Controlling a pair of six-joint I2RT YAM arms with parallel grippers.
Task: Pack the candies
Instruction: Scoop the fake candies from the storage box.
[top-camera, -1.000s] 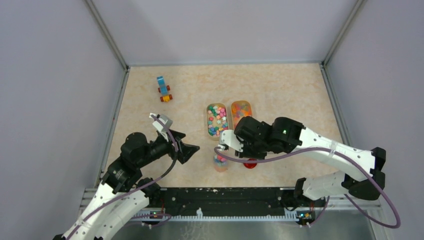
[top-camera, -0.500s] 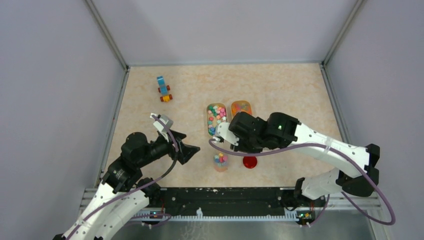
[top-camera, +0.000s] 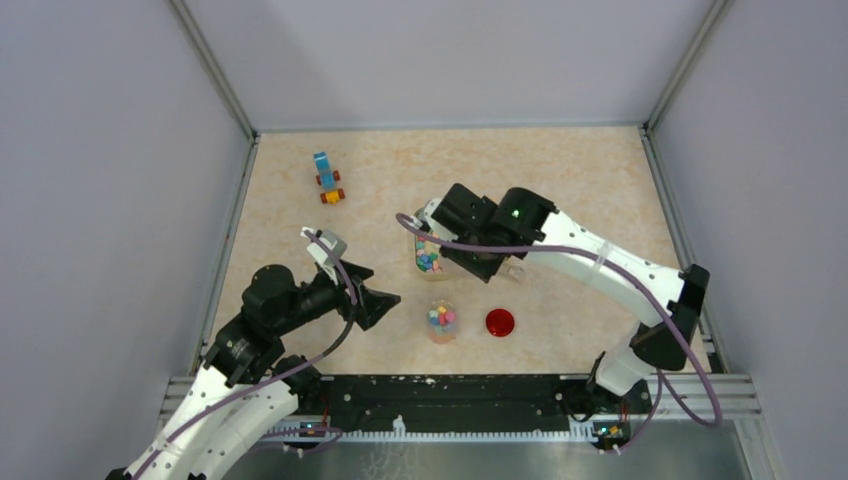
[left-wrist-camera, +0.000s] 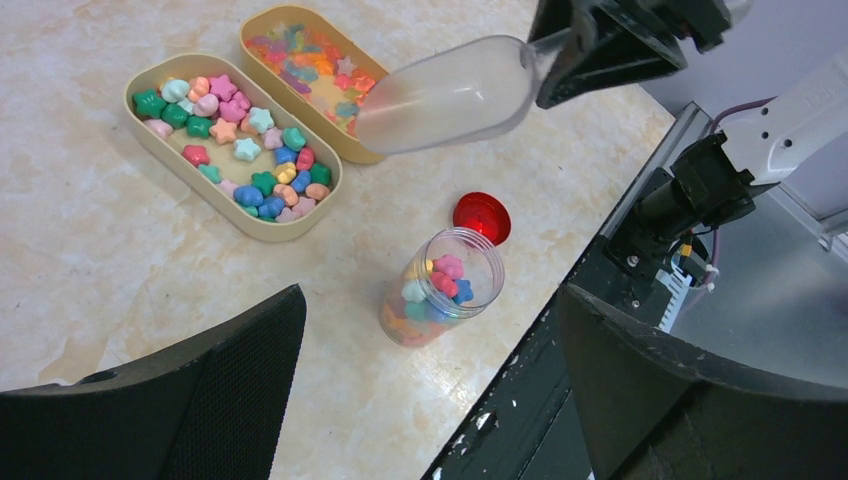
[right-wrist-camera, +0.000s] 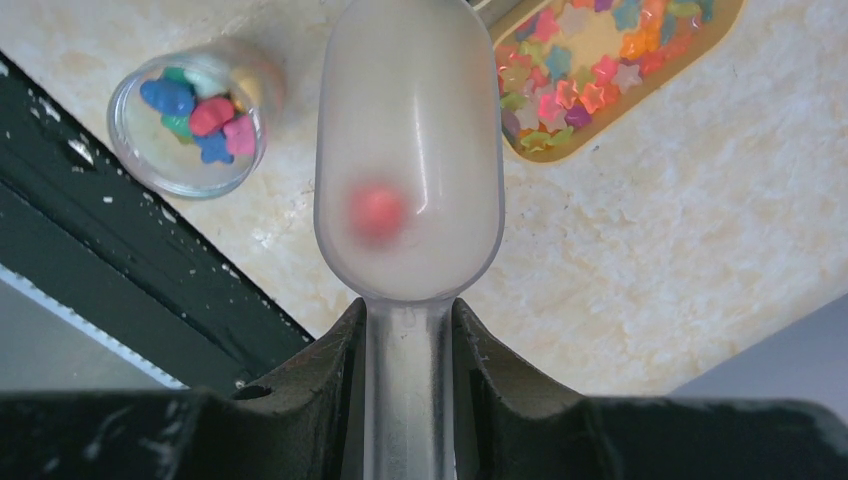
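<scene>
- Scooping step: grips the scoop (right-wrist-camera: 410, 150) handle in the right tool (right-wrist-camera: 410, 332), above the trays (left-wrist-camera: 285, 233) of candies (left-wrist-camera: 235, 150).
- Holds the left tool (left-wrist-camera: 430, 390) wide open, empty.
- Next, probably: dip, fill, tip into the jar (left-wrist-camera: 440, 290).

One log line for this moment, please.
right pincer: shut on scoop, raised near trays | left pincer: open, empty | jar: some candies, lid beside it

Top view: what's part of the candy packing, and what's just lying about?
Job:
- candies
- two oval trays
- clear jar, part filled
- red lid
- scoop in the right pincer

Lying about:
- toy block vehicle, far left
</scene>
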